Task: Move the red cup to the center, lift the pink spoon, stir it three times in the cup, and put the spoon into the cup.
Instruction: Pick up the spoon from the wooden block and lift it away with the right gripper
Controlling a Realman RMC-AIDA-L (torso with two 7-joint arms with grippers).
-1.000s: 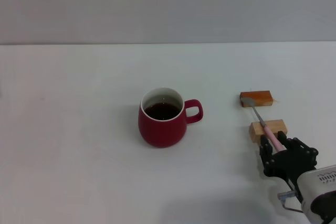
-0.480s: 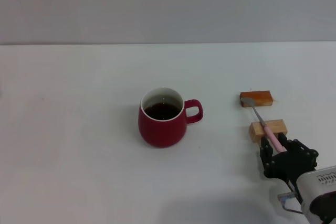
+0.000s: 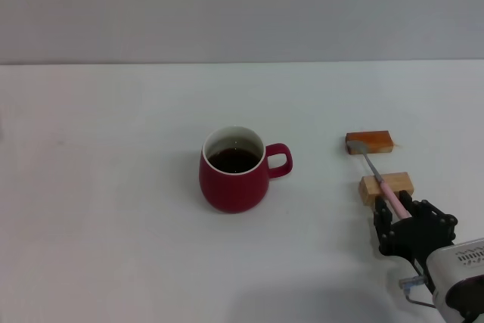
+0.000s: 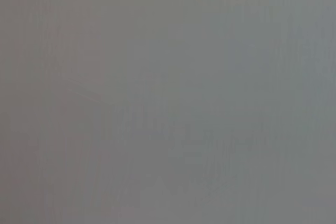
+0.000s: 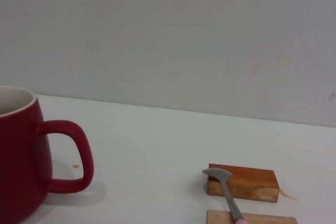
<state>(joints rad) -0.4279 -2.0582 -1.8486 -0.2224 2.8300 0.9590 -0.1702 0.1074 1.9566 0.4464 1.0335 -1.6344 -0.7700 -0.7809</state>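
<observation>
One gripper is at work: your right gripper [image 3: 399, 212] sits low at the near right of the table [image 3: 113, 209], w/ its black fingers [image 3: 383, 221] either side of the pink end of the pink spoon [image 3: 376, 172]; you can't tell from the head view whether they're clamped on it or only flanking it. Spoon runs away from the gripper across the nearer, paler wooden block [image 3: 387, 187], its grey bowl resting on the farther, darker orange-brown block [image 3: 369, 142]; the right wrist view shows the same, bowl [image 5: 217, 172] on top of that block [image 5: 242, 182]. Red cup [image 3: 234, 169] stands upright approx mid-table, well apart to the gripper's left, handle toward the blocks, dark liquid inside. Left gripper isn't in view; its wrist cam shows only blank grey.
</observation>
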